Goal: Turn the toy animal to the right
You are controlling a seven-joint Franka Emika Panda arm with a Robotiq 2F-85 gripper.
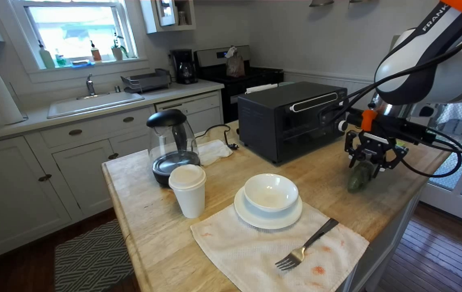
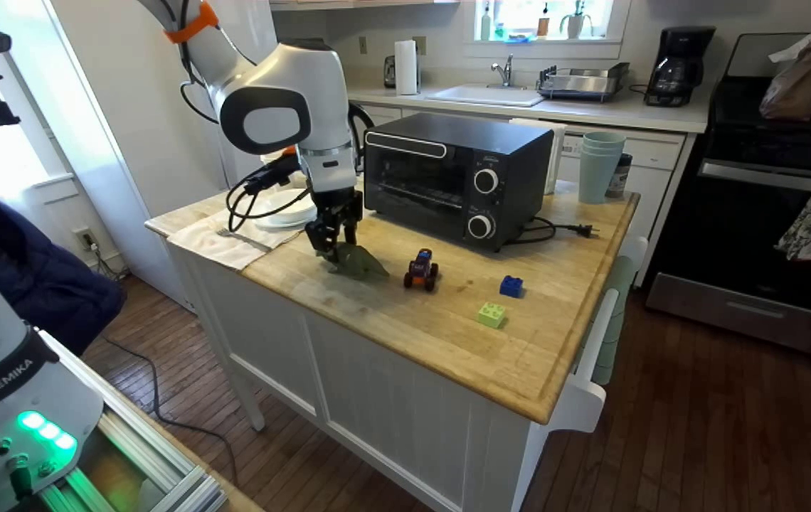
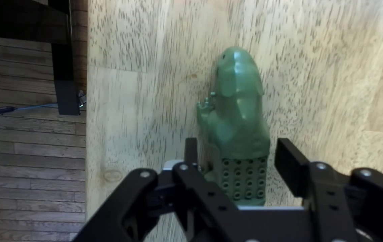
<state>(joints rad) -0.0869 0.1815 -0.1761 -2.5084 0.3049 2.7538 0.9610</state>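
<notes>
The toy animal (image 3: 240, 124) is a green, lizard-like toy with a rounded head and rows of studs on its back, lying lengthwise in the wrist view. It also shows on the wooden table in both exterior views (image 1: 359, 178) (image 2: 361, 263). My gripper (image 3: 235, 156) is open, with one finger on each side of the studded part. A gap shows between the toy and the right-hand finger. Whether the left-hand finger touches the toy cannot be told. The gripper (image 2: 334, 245) is low over the table, and the toy's rear end is partly hidden by it.
A small toy truck (image 2: 421, 270), a blue brick (image 2: 511, 286) and a yellow-green brick (image 2: 491, 314) lie on the table. A toaster oven (image 1: 291, 117) stands behind. A white bowl (image 1: 270, 192), a fork (image 1: 306, 245) and a cloth (image 1: 231, 239) are nearby. The table edge (image 3: 89, 134) is close.
</notes>
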